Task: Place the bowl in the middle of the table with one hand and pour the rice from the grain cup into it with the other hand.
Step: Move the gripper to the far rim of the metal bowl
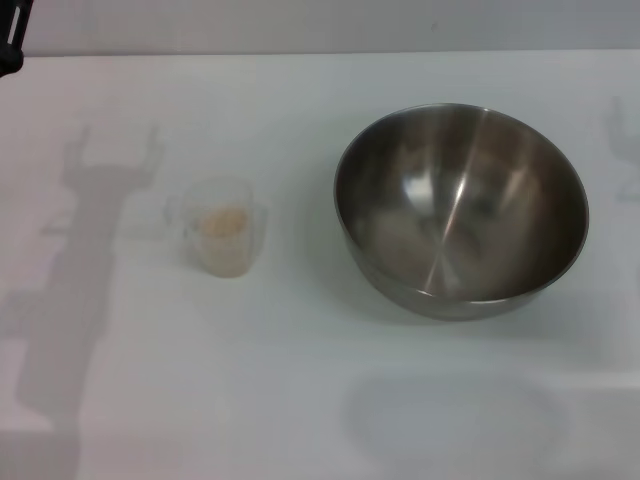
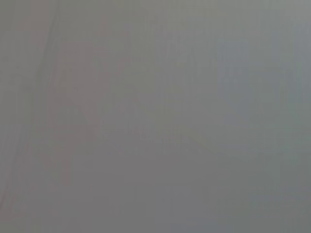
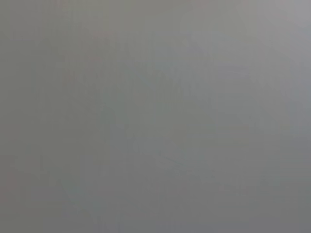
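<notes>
Both grippers are released, the left open and the right part open; a dark piece of the left arm (image 1: 10, 38) shows at the far left corner of the head view, and both wrist views give only plain grey. On the white tabletop (image 1: 300, 400) the steel bowl (image 1: 461, 210) stands upright on the right side, shiny and grey inside, with nothing in it. Well apart on its left stands the small clear cup (image 1: 222, 226), upright, with pale beige rice (image 1: 222, 222) inside.
</notes>
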Available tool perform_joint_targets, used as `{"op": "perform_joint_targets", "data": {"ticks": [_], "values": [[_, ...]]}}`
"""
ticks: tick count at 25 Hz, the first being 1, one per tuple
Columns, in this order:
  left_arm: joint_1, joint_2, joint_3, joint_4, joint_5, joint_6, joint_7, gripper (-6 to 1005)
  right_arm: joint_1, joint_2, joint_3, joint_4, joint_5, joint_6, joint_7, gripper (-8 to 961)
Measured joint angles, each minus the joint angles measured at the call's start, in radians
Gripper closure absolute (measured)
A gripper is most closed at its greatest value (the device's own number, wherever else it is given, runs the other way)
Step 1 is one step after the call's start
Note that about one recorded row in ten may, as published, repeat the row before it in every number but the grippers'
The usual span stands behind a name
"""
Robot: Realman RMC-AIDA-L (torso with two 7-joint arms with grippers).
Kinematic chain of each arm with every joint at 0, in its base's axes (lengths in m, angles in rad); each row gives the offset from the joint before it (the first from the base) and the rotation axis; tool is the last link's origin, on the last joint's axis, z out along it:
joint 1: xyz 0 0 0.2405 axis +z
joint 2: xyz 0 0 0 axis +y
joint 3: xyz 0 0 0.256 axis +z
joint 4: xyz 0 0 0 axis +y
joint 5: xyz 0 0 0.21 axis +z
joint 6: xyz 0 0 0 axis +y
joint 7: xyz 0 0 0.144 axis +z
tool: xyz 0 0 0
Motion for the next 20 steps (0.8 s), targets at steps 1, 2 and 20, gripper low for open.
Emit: {"op": "perform_joint_targets", "data": {"ticks": [1,2,20], "values": [[0.000,0.000,0.000,0.000,0.000,0.000,0.000,123,0.002,0.000,0.001,0.000,0.000,0.000,0.001,292],[-0.001,-0.001,0.002,0.000,-0.001,0.002,-0.001,123,0.005,-0.001,0.001,0.001,-0.001,0.000,0.001,292],[-0.009,0.001,0.006,0.002,-0.002,-0.005,0.012,127,0.013,-0.003,0.002,0.049,-0.007,0.025,-0.034,293]]}}
